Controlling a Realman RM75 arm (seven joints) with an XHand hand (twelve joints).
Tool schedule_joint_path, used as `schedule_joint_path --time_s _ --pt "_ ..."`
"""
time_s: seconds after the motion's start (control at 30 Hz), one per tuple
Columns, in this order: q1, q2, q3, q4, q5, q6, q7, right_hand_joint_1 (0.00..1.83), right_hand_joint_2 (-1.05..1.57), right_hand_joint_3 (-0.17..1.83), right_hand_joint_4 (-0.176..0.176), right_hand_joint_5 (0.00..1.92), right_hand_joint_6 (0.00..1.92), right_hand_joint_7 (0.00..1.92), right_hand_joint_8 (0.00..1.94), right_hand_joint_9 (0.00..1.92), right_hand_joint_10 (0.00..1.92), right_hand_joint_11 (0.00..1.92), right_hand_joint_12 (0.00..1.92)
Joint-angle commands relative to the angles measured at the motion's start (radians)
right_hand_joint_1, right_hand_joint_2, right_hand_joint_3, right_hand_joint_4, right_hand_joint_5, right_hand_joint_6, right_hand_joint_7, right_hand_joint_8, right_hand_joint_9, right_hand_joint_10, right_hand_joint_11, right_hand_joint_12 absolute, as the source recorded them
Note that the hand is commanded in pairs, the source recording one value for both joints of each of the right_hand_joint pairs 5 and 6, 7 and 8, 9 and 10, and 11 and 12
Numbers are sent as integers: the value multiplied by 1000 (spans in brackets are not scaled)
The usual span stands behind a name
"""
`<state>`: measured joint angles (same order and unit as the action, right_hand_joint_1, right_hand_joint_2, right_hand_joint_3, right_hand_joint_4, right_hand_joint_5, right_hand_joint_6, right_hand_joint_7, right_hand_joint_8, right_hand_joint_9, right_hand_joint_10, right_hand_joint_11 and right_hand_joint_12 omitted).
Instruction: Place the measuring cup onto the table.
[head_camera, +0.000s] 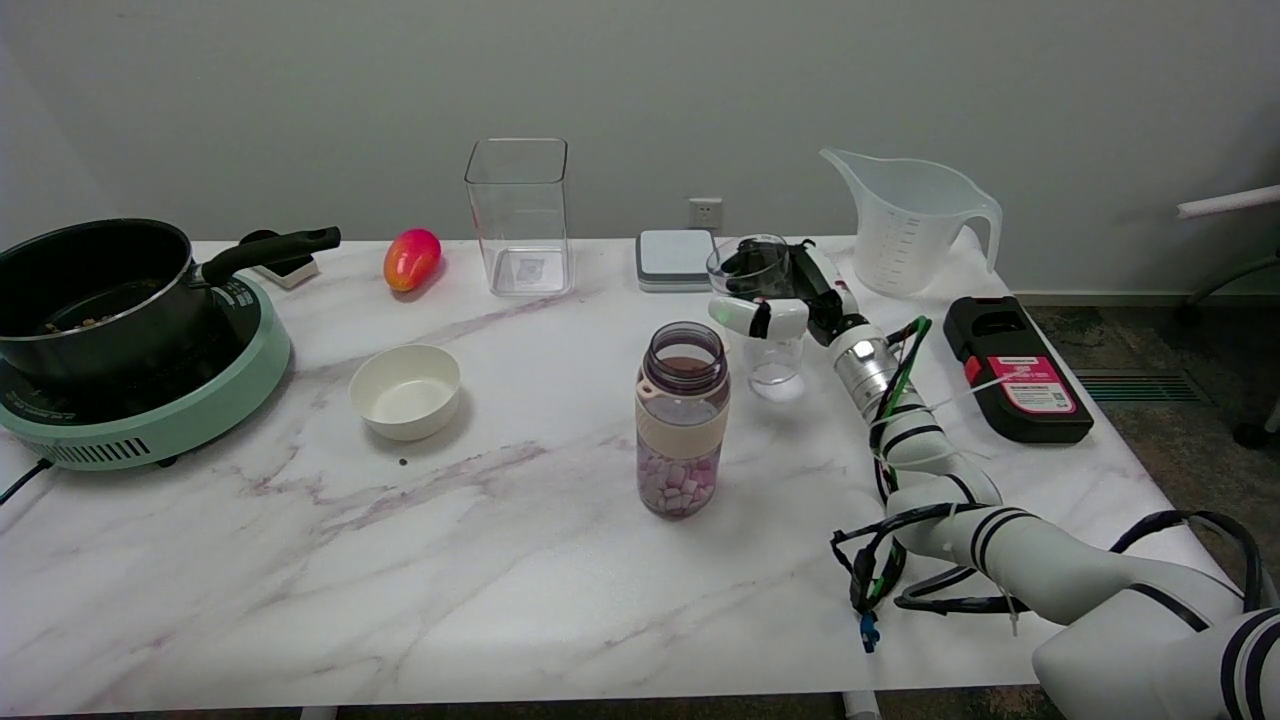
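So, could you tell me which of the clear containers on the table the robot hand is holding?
The small clear measuring cup right of the bottle, gripped by the right robot hand. The tall square container and the big handled jug stand untouched at the back.

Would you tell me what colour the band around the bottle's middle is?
The band on the bottle is pale cream or beige; only the head view shows it.

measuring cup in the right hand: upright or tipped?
Upright. The small clear measuring cup stands with its rim on top and its base at the table, the right hand wrapped around its upper part.
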<state>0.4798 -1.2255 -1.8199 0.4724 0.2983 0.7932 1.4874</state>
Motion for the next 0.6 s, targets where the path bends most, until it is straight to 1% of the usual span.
schedule_joint_path --time_s 0.03,0.1,0.17,0.4,0.6 --pt "-38 6 4 4 9 43 60 1288 97 1132 0 876 876 1218 1218 1011 1011 707 707" --pt "-42 7 5 4 9 48 71 1301 -76 1165 0 763 763 1129 1129 847 847 662 662" --pt "-44 7 5 4 9 51 78 1309 -148 1195 0 720 720 1078 1078 739 739 631 631" --pt "-51 13 6 4 9 61 78 1314 -196 1177 0 660 660 1005 1005 673 673 583 583" --pt "-55 18 8 4 9 69 78 1319 -254 1222 0 650 650 929 929 614 614 559 559"
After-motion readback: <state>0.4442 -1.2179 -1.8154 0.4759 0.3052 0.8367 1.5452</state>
